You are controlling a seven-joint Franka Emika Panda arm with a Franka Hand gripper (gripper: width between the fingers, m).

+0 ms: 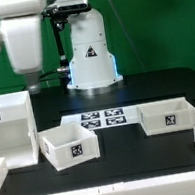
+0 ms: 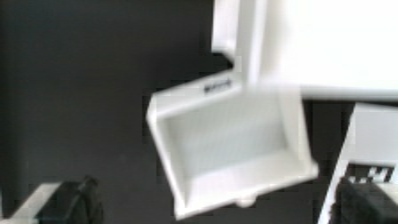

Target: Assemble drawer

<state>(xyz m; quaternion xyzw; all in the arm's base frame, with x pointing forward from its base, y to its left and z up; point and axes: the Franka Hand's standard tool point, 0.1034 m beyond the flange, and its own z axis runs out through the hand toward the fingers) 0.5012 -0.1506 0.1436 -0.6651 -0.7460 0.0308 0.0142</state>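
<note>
Reaching for the drawer, nothing gripped.

Exterior view: the drawer (image 1: 70, 145) sits on the table (image 1: 154, 85) at about 8 o'clock from the marker board (image 1: 103, 117), just beside the tall box (image 1: 9, 124) at 9 o'clock. A second tray (image 1: 167, 115) lies at 3 o'clock. The arm (image 1: 21, 36) hangs high over the box, its fingers in sight. Wrist view: the gripper (image 2: 214, 192) stands wide and empty, with the drawer below it, skewed to the finger line. I judge the next move calls for turning the wrist square to one wall, descending, then closing.
</note>
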